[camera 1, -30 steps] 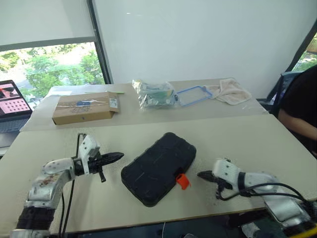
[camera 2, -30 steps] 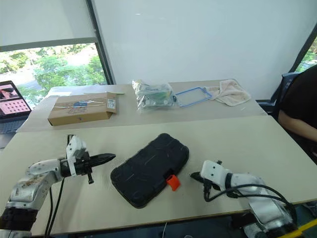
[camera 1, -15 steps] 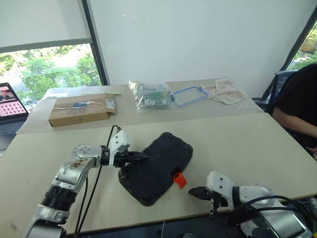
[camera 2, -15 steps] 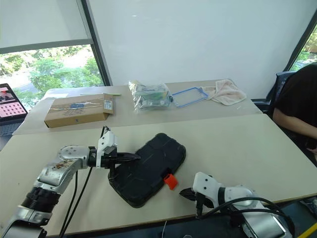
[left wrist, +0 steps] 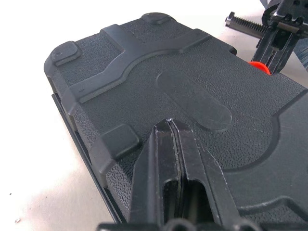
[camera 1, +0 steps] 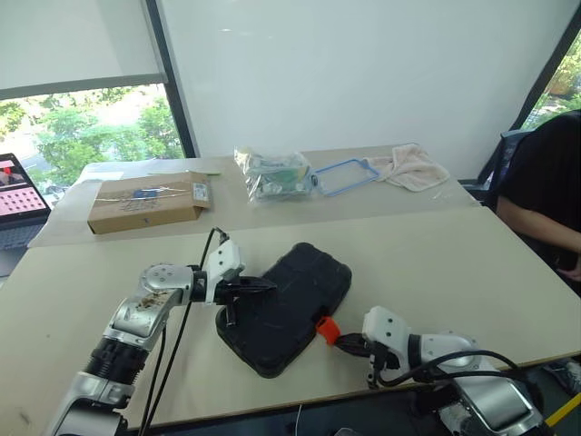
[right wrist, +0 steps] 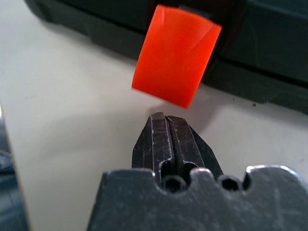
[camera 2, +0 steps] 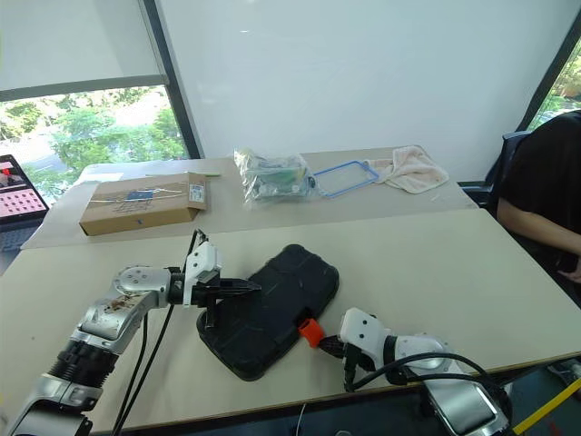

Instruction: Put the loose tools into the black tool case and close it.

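Case (camera 1: 289,307) shut, flat on tabletop (camera 1: 472,263) near front edge, orange latch (right wrist: 176,61) sticking out toward right gripper (right wrist: 164,117). Right gripper closed, empty, tip just short of latch. Left gripper (left wrist: 169,126) closed, empty, over case lid at far-left end. Cardboard box (camera 1: 150,200) on rear tabletop.

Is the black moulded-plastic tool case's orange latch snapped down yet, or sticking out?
Sticking out: the orange latch angles away from the closed black tool case, not flush against its edge.
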